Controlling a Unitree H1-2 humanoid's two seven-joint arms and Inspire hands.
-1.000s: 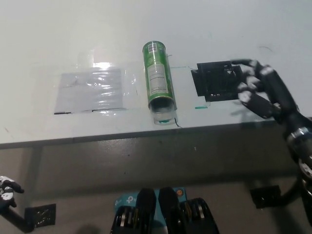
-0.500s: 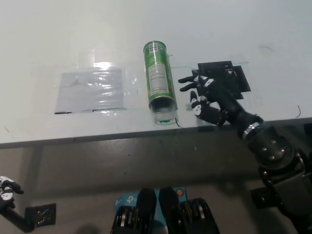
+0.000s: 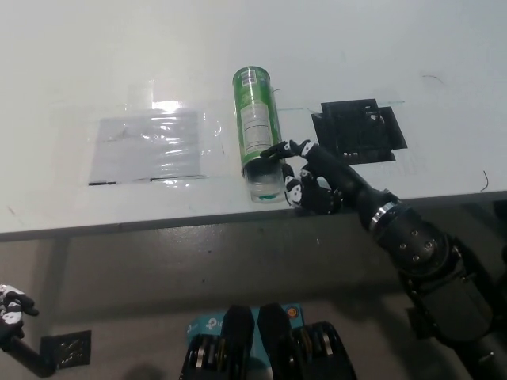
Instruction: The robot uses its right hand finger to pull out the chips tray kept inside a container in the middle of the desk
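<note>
A green chips can (image 3: 257,127) lies on its side in the middle of the white desk (image 3: 380,47), its open mouth toward the near edge. A clear plastic tray (image 3: 266,190) sticks a little way out of that mouth. My black right hand (image 3: 310,180) is at the can's mouth from the right. One finger reaches over the tray's end and touches the can's rim, while the others are curled beside it. It holds nothing that I can see. My white left hand (image 3: 11,306) rests low at the picture's bottom left, below the desk.
A clear plastic sheet (image 3: 146,146) lies flat left of the can. A black square mat (image 3: 358,131) lies right of it, behind my right hand. The desk's near edge (image 3: 158,222) runs just below the can's mouth.
My right hand has swept left from over the black mat to the can's mouth, and a finger now reaches onto the rim. The can and left hand have not moved.
</note>
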